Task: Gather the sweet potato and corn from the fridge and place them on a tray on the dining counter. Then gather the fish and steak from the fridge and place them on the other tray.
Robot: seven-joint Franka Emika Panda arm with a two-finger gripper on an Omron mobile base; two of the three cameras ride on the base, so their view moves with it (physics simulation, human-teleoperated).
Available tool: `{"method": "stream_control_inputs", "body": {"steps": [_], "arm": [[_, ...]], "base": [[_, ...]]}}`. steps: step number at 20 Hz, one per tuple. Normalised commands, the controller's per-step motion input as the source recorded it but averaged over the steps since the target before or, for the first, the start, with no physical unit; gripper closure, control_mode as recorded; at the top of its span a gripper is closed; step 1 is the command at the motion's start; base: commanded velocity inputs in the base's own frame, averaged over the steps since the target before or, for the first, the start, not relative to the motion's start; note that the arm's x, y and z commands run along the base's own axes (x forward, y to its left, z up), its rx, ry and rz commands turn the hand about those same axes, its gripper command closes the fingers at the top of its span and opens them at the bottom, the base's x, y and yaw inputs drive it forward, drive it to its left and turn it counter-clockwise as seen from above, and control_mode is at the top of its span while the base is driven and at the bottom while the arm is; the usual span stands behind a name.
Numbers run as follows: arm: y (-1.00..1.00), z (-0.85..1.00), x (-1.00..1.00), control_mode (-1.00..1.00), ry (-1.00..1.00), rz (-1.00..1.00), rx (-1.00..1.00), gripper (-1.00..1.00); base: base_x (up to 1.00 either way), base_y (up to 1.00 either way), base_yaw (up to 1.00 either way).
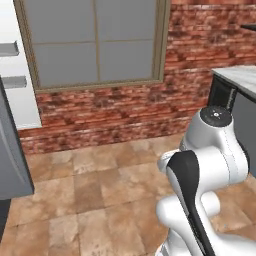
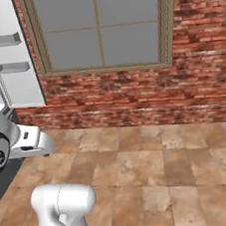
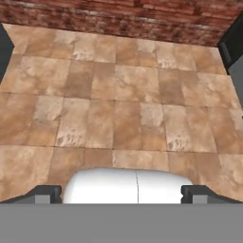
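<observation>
Fridge (image 1: 12, 150) | open door at far left of robot, off to the side | fingers (image 3: 121, 194) spread wide, empty, facing tiled floor (image 3: 118, 95) | dining table (image 1: 240, 80) far right

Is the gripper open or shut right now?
Open. In the hand view the gripper has its dark fingertips far apart, nothing between them.

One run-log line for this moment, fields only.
pincer: open, empty, over tiled floor | fridge: at left, door open | dining counter: at right | brick wall with window: ahead
</observation>
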Motion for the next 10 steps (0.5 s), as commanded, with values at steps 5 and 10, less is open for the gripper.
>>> {"method": "stream_control_inputs", "body": {"steps": [5, 10], "arm": [[0.00, 0.00, 0.00, 1.00, 0.00, 0.00, 0.00, -1.00], [0.00, 0.00, 0.00, 1.00, 0.00, 0.00, 0.00, -1.00]], "base": [[0.68, -0.53, 0.39], [0.75, -0.47, 0.40]]}}
